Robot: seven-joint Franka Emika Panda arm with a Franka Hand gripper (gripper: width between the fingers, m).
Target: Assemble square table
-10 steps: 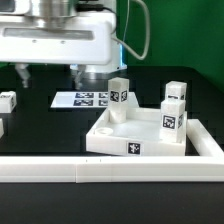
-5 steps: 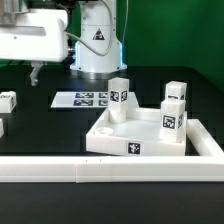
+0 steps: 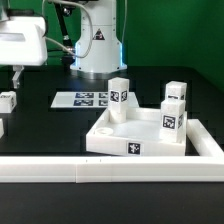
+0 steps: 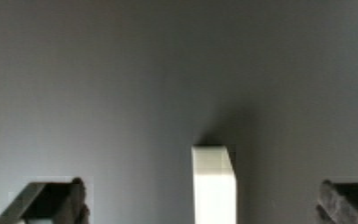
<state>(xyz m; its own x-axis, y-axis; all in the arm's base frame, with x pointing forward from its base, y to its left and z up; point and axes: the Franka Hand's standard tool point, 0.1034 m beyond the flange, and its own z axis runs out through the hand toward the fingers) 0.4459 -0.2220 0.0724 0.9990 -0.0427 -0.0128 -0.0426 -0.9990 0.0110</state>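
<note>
Gripper (image 4: 197, 205): fingers apart, holding nothing; over the last second the arm has swung from above the middle of the scene toward the exterior view's left, now hanging over a loose leg (image 3: 7, 101) near that edge. Wrist view shows a white leg end between the spread fingers. Square table top (image 3: 135, 136): upside down against the border rail (image 3: 110, 171), three legs (image 3: 119, 96) (image 3: 175, 103) standing in far corners and near right corner. Marker board (image 3: 84, 99): behind, untouched. Judgement: fourth leg pickup likely next.
</note>
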